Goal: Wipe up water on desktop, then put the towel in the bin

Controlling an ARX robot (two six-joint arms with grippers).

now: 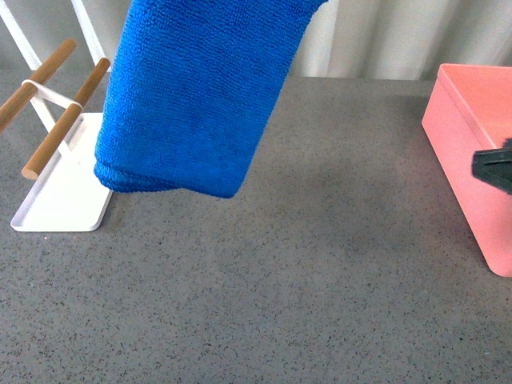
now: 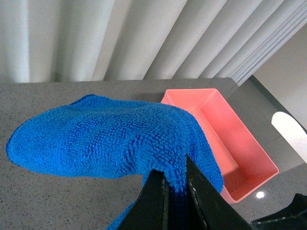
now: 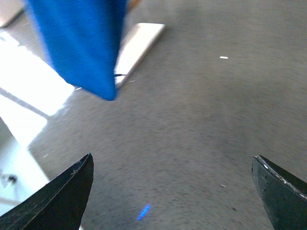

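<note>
The blue towel (image 1: 196, 96) hangs in the air above the dark grey desktop (image 1: 304, 264), its lower fold clear of the surface, left of centre. My left gripper (image 2: 175, 179) is shut on a bunch of the towel (image 2: 105, 141); the gripper itself is above the front view's top edge. The pink bin (image 1: 476, 152) stands at the right edge and shows empty in the left wrist view (image 2: 225, 139). My right gripper (image 3: 172, 165) is open and empty over bare desktop (image 3: 192, 124); part of it shows black in front of the bin (image 1: 496, 166). The towel also hangs in the right wrist view (image 3: 79, 40).
A flat white tray (image 1: 64, 192) with wooden rods (image 1: 64, 120) stands at the far left, partly behind the towel; it also shows in the right wrist view (image 3: 139, 40). A pleated light curtain (image 2: 120, 33) runs behind the desktop's back edge.
</note>
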